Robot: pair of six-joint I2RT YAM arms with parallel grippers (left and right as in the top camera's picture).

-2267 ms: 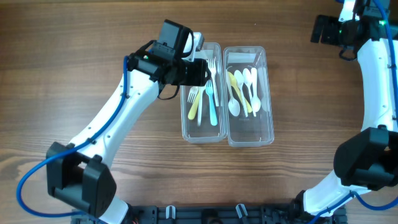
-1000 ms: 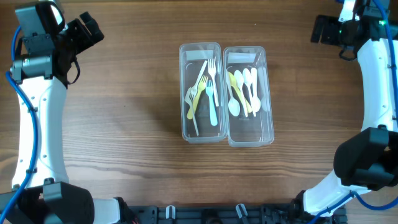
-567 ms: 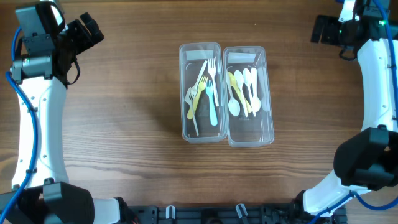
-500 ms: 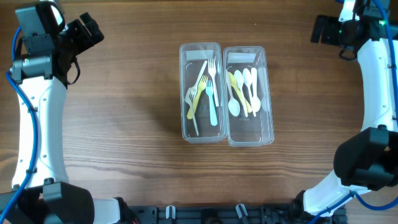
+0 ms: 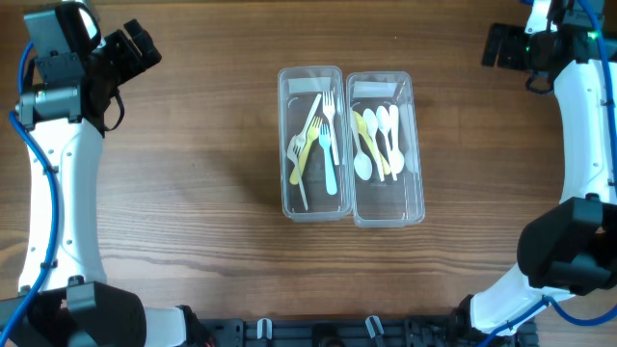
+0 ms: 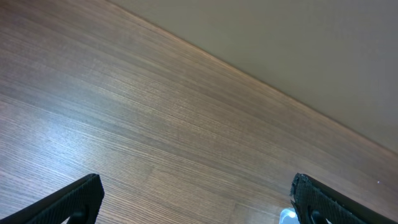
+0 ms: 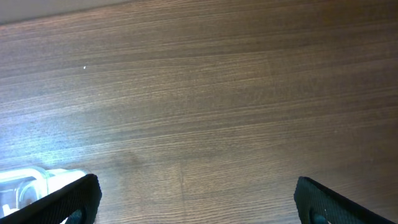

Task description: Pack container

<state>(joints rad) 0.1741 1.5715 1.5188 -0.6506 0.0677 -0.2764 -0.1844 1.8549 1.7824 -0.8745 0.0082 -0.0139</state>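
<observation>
Clear plastic: left container [image 5: 311, 198] of forks [image 5: 319, 145] touching right container [image 5: 388, 204] of spoons [image 5: 377, 141], side by side mid-bench [image 5: 193, 202]. Wide-spread left gripper [image 6: 198, 201] at the far left corner, wide-spread right gripper [image 7: 199, 200] at the far right, both well apart from the containers.

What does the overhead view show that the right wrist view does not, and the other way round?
Only the overhead view shows the forks in the left container, the spoons in the right container, the left arm and the right arm. Only the right wrist view shows the gap between the right jaws: wide apart at the lower corners, nothing between them. Both show the wooden table and clear plastic: the wrist view catches one container corner, which container I cannot tell.
</observation>
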